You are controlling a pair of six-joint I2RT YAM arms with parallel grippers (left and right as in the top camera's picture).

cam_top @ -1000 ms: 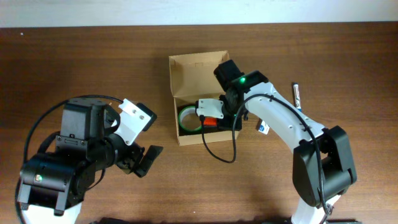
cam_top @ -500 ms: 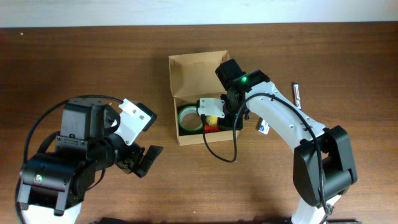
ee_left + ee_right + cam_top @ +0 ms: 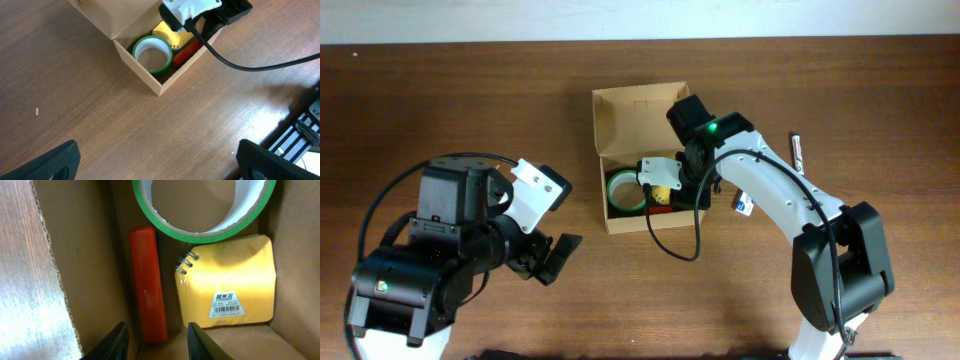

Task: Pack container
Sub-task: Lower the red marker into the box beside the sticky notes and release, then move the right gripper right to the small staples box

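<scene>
Right wrist: notepad inside container

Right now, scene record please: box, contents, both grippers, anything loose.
container: cardboard box, lid open
contents: green tape roll, red case, yellow spiral notepad
right gripper: open, empty, over the contents
left gripper: open, empty, apart from the box
loose: pen on table, right of the box

Brown wooden table, cardboard container, blue and white pen
</scene>
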